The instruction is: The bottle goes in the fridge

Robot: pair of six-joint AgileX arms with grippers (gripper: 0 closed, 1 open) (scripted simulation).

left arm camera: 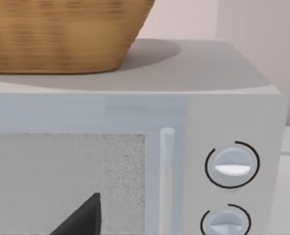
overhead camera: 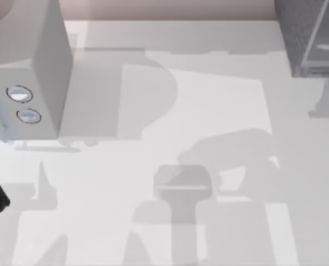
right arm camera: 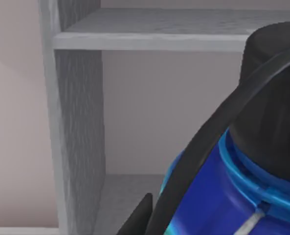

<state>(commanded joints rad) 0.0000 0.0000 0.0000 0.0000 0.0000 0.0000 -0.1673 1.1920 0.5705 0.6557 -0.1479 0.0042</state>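
While gripped, bottle (right hand) facing fridge

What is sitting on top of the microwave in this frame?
A woven wicker basket rests on the microwave, seen in the left wrist view. Its rim and whatever it holds are cut off by the frame edge, so its contents cannot be seen.

Top cam looks straight down on tabletop. Left wrist cam sits close, facing microwave front; top shares it. Right wrist cam very close, facing fridge shelves.
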